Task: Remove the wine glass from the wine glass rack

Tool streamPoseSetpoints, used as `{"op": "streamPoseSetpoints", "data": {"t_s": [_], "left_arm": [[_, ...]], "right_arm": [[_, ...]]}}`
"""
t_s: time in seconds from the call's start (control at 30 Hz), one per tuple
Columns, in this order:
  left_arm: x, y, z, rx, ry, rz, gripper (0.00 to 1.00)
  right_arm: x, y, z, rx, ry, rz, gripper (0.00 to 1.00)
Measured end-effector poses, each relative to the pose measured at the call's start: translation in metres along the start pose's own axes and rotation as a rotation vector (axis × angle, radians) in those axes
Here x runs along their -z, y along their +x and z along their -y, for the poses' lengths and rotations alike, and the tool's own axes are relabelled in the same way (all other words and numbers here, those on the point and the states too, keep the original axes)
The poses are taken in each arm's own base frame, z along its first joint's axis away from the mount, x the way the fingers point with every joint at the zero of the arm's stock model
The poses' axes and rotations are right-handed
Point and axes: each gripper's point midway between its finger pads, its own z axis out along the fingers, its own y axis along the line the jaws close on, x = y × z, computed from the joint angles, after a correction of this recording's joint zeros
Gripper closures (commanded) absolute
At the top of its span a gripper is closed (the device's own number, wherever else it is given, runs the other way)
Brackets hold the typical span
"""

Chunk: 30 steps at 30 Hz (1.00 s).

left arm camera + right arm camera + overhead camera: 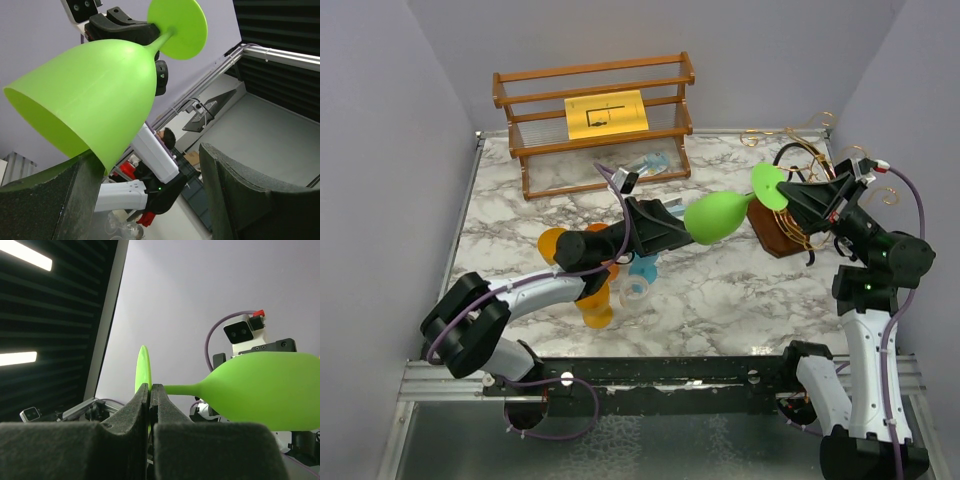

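A lime-green wine glass (718,216) lies on its side in the air between my two grippers. My right gripper (790,196) is shut on the glass's round foot (142,365), with the stem running off to the bowl (265,390). My left gripper (676,226) is open at the bowl's mouth; in the left wrist view the bowl (90,95) touches the left finger (50,200), and the right finger (250,200) stands apart. The wine glass rack (780,236), a dark-brown block with curly gold wire arms, stands just behind and below the right gripper.
A slatted brown wooden shelf (590,75) with a yellow sheet stands at the back. An orange glass (588,292), a blue glass (642,268) and a clear one (636,296) sit under the left arm. More clear glassware (646,165) lies by the shelf.
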Motion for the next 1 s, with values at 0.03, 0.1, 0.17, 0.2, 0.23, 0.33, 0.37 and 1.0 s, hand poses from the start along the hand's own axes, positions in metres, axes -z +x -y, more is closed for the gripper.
{"op": "streamPoseSetpoints", "data": {"t_s": [0.03,0.1,0.17,0.2,0.23,0.33,0.37,1.0], "left_arm": [[-0.001,0.001,0.000,0.006,0.007,0.001,0.27],[-0.001,0.000,0.001,0.015,0.024,0.010,0.33],[-0.001,-0.002,0.002,0.023,0.034,0.024,0.37],[-0.002,-0.003,0.004,0.025,0.039,0.029,0.39],[-0.002,-0.003,0.005,0.024,0.043,0.033,0.41],[-0.002,-0.005,0.005,0.032,0.050,0.047,0.49],[-0.002,-0.006,0.004,0.039,0.048,0.049,0.52],[-0.004,-0.008,0.003,0.058,0.055,0.071,1.00]], "right_arm": [[0.000,0.001,-0.001,0.001,-0.001,-0.001,0.99],[0.001,0.002,-0.001,0.003,-0.003,-0.001,0.99],[0.001,0.003,-0.001,0.000,-0.002,0.000,0.99],[0.002,0.003,0.000,-0.002,0.000,0.000,0.99],[0.002,0.003,0.000,-0.006,0.001,0.002,0.99],[0.002,0.002,0.003,-0.024,0.009,0.006,0.99],[0.002,0.002,0.004,-0.029,0.012,0.008,0.99],[0.007,-0.017,0.039,-0.061,0.124,0.124,0.53]]}}
